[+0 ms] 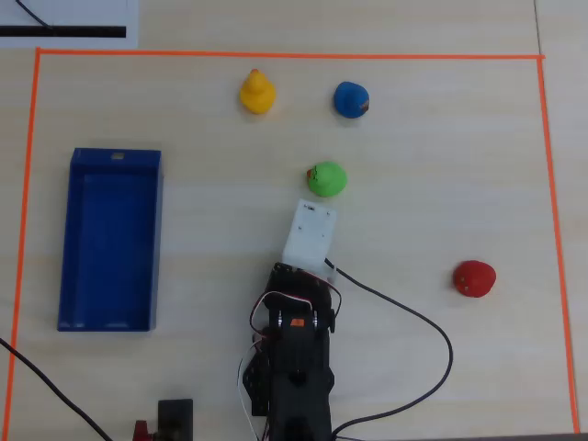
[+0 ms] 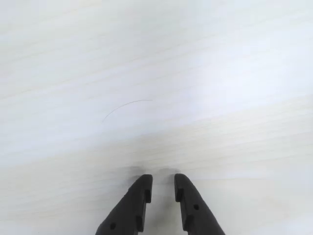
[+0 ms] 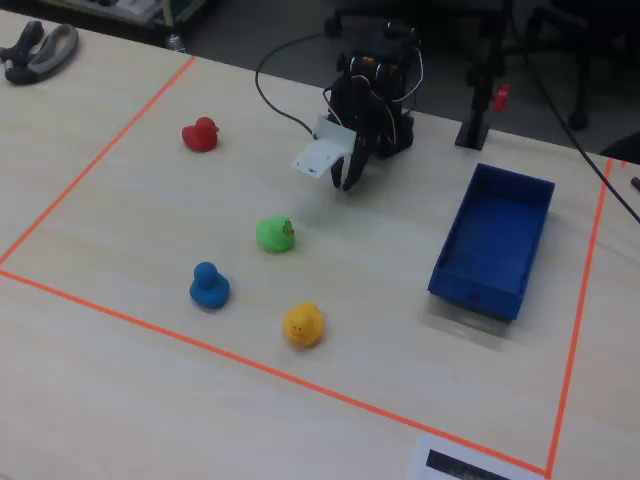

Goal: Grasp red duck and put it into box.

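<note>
From my remote station I see the arm folded low near the bottom middle of the overhead view, with its end effector [image 2: 163, 188] pointing down at the desk [image 1: 432, 165]. In the wrist view the two dark fingers [image 2: 138, 196] stand close to each other with only a narrow slit between them, and nothing is held there; under them I see only bare pale wood with a thin curved hair or scratch. In the fixed view the end effector [image 3: 348, 178] hangs just over the desk surface, beside a white block [image 3: 318, 157] that is mounted on the arm.

The red duck [image 1: 474, 277] lies on the desk at the right side of the overhead view, well apart from the arm and alone. In the fixed view the red duck [image 3: 200, 134] is at the upper left, near the orange tape line [image 3: 95, 160].

The blue box [image 1: 110, 241] stands at the left side of the overhead view, open at the top, and I see nothing inside it. It is on the opposite side of the arm from the red duck.

Three other ducks are also inside the taped area: a green duck [image 1: 326, 178] just ahead of the white block, a blue duck [image 1: 351, 99] and a yellow duck [image 1: 257, 93] farther away, near the far tape line. A black cable [image 1: 413, 322] runs in a loop from the arm across the desk.
</note>
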